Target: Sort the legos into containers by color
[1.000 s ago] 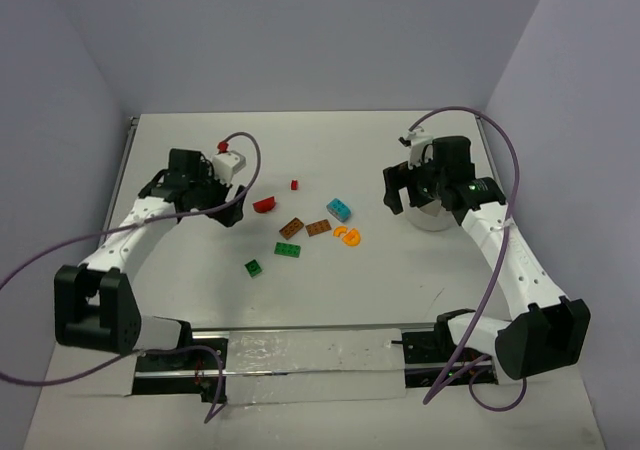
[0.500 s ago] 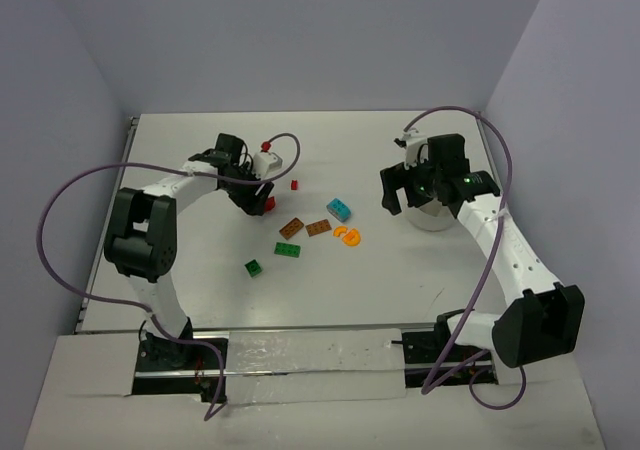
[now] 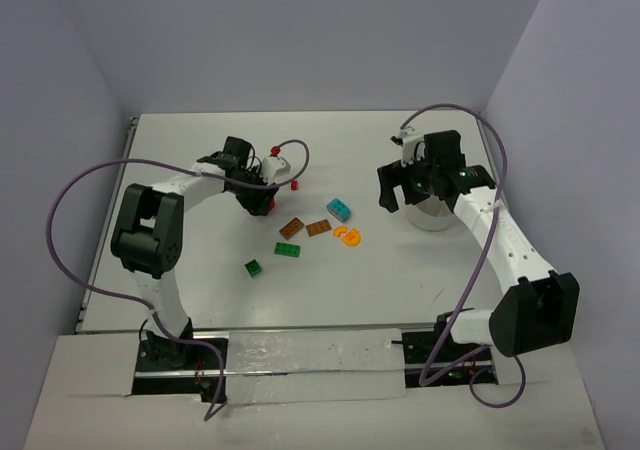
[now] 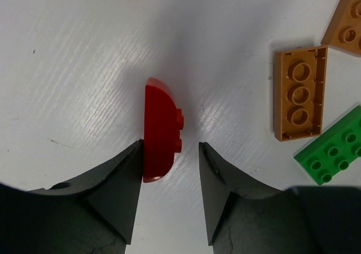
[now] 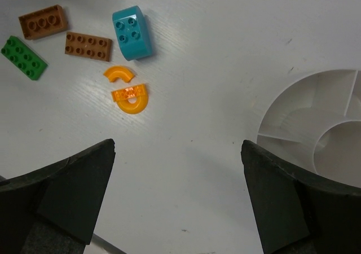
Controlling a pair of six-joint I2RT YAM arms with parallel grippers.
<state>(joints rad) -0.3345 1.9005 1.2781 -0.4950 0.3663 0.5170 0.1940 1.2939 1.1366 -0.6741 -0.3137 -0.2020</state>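
A red curved lego (image 4: 161, 130) lies on the table between the fingers of my left gripper (image 4: 170, 145), (image 3: 262, 198). The left fingertip touches it, the right one stands a small gap away, so the jaws are open. Beside it lie two brown plates (image 4: 299, 92), (image 4: 347, 22) and a green plate (image 4: 333, 149). My right gripper (image 5: 178, 145), (image 3: 396, 188) hangs wide open and empty over bare table, next to the white divided bowl (image 5: 293, 96), (image 3: 432, 217). In front of it lie a teal brick (image 5: 131, 33) and two orange curved pieces (image 5: 131, 97).
A small red brick (image 3: 296, 184) lies just right of the left gripper. A second green brick (image 3: 253, 267) sits alone nearer the arm bases. Purple cables loop over both arms. Walls close off the table at the back and sides.
My left arm has swung right and down onto the red curved lego, and its jaws have narrowed around it. The right arm has barely shifted and stays wide open.
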